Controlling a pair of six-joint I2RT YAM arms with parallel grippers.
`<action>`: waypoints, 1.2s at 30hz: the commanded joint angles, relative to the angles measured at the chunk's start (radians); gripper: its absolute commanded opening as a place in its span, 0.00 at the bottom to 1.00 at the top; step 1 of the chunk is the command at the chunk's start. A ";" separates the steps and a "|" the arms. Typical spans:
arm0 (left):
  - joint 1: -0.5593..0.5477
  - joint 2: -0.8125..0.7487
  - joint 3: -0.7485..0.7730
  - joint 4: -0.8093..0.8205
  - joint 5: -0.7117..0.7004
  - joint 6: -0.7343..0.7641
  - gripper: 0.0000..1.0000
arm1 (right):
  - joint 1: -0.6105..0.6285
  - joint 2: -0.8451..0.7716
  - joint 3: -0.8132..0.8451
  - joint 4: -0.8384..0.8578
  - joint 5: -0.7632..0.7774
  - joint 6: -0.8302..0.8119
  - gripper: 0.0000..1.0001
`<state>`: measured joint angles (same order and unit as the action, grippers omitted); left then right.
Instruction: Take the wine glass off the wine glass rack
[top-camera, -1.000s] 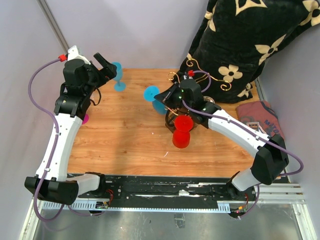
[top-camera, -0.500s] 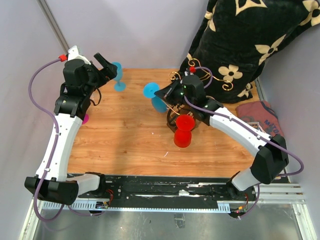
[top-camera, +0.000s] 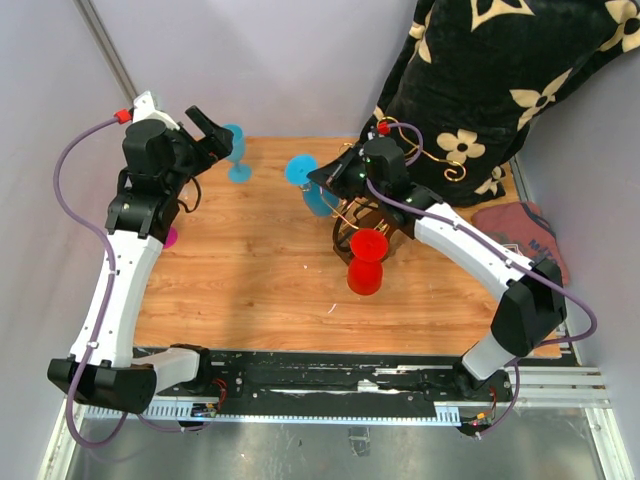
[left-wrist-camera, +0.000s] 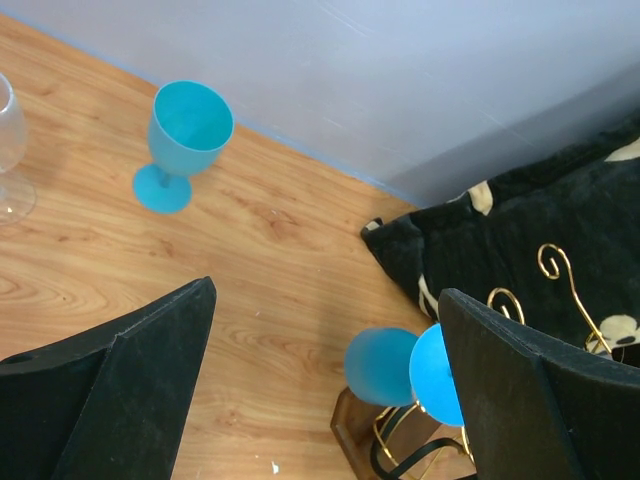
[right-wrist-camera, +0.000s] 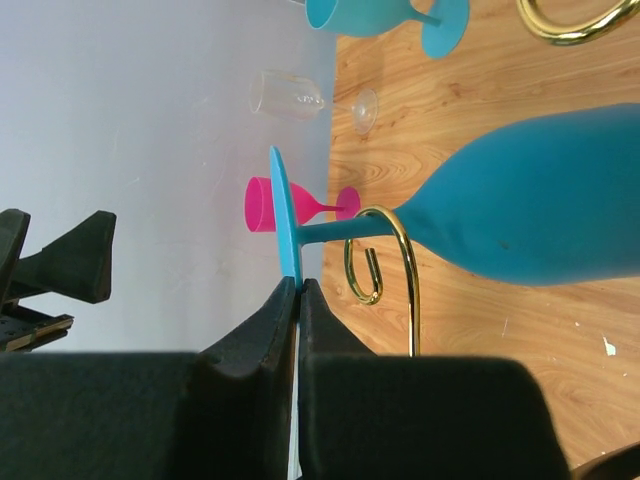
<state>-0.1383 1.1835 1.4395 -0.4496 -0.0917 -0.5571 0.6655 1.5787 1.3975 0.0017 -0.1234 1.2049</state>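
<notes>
Wooden table (top-camera: 250, 270), top view: the right gripper (top-camera: 318, 180) has raised the blue wine glass (top-camera: 300, 170) slightly, still at the gold rack (top-camera: 447, 168). Left wrist: the left gripper (left-wrist-camera: 325, 300) gapes wide, idle. Right wrist: jaws pinch the foot, and the stem still crosses the hook (right-wrist-camera: 385, 215), so it looks not quite free.

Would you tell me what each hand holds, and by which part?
Right hand pinches the blue wine glass by its foot's rim; left hand holds nothing.
</notes>
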 joint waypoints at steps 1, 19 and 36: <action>0.000 -0.018 -0.021 0.029 0.006 0.014 1.00 | -0.029 -0.023 0.011 0.021 0.015 -0.015 0.01; 0.000 0.018 0.015 -0.009 0.013 0.036 1.00 | -0.002 -0.182 -0.189 0.011 -0.137 -0.087 0.01; 0.114 0.090 0.168 -0.231 0.234 0.158 1.00 | 0.332 -0.048 0.209 -0.565 -0.294 -1.226 0.01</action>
<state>-0.0719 1.2999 1.5875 -0.6037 0.0608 -0.4290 0.8684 1.5188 1.5517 -0.3401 -0.4595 0.4854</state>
